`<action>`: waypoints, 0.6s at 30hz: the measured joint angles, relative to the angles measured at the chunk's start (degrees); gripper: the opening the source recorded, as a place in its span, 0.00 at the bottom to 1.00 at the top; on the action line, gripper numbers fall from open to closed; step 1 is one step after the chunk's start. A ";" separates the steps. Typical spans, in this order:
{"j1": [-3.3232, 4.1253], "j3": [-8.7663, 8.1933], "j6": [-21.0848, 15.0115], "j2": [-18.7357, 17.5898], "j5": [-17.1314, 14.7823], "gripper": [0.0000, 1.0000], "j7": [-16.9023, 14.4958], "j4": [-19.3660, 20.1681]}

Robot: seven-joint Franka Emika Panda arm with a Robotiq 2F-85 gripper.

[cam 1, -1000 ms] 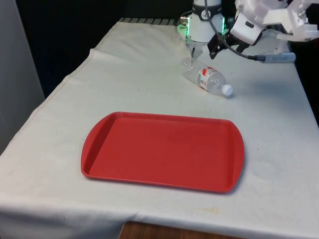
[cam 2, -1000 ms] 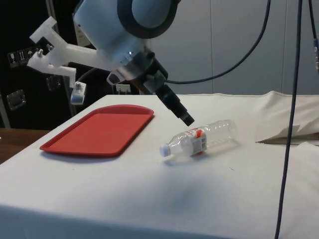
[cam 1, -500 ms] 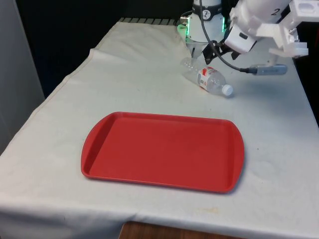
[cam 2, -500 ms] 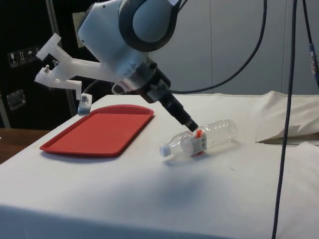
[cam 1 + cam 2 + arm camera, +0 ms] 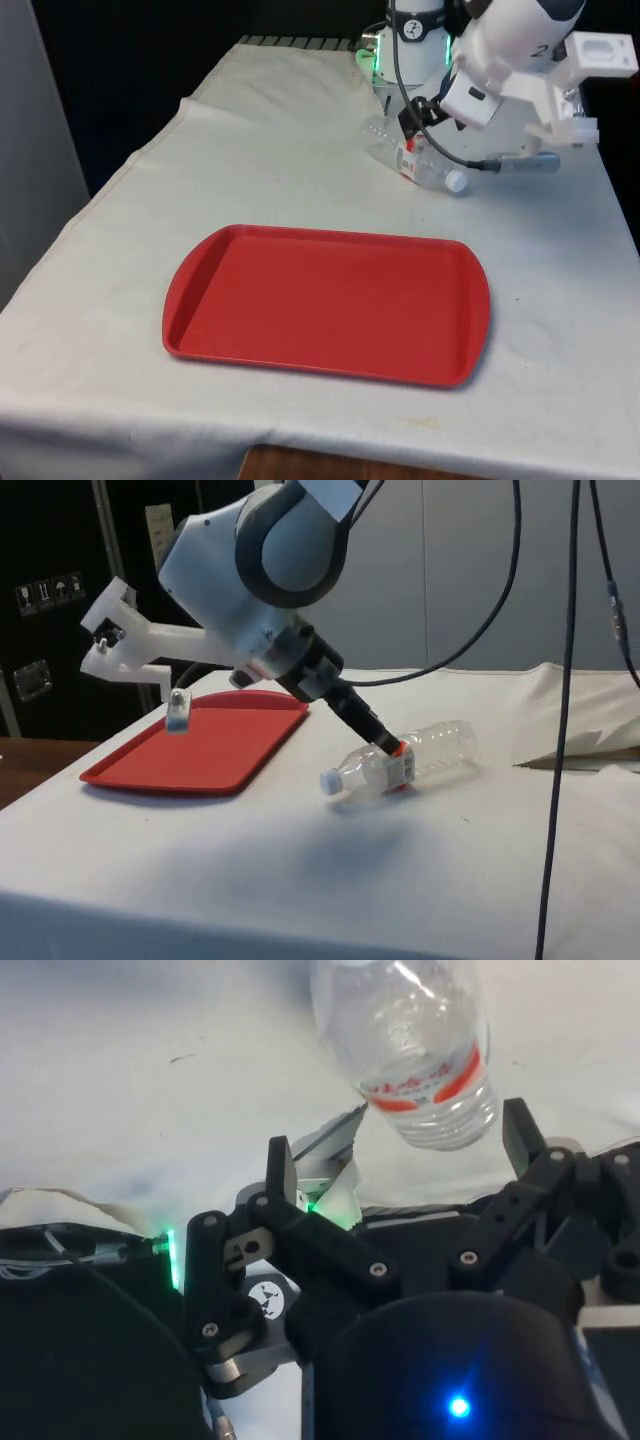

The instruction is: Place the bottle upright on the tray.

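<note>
Dark cabinets (image 5: 60, 600), white-clothed table (image 5: 280, 170)

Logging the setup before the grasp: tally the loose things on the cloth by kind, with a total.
Clear plastic bottle, lying on its side: 1
Red tray, nothing on it: 1
Total: 2
</note>
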State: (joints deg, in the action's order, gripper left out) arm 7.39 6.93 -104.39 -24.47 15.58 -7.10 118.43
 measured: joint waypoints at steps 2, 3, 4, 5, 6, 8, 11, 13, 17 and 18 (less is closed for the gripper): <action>0.00 0.00 0.80 -1.09 0.34 1.00 -0.06 -0.80; 0.00 0.00 1.03 -1.49 0.40 1.00 -0.11 -1.03; 0.00 0.00 1.38 -1.83 0.40 1.00 -0.17 -1.38; 0.00 0.00 1.72 -2.18 0.46 1.00 -0.23 -1.60; 0.00 0.00 1.72 -2.18 0.46 1.00 -0.23 -1.60; 0.06 0.00 2.29 -2.86 0.57 1.00 -0.40 -2.23; 0.06 0.00 2.98 -4.24 0.69 1.00 -0.92 -3.04; 0.06 0.00 3.09 -4.53 0.74 1.00 -1.09 -3.15; 0.06 0.00 4.30 -5.27 0.74 1.00 -1.95 -3.78; 0.06 0.00 4.47 -5.44 0.80 1.00 -2.12 -3.84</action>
State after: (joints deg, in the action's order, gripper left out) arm 7.45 6.93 -99.92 -29.91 16.39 -9.22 114.59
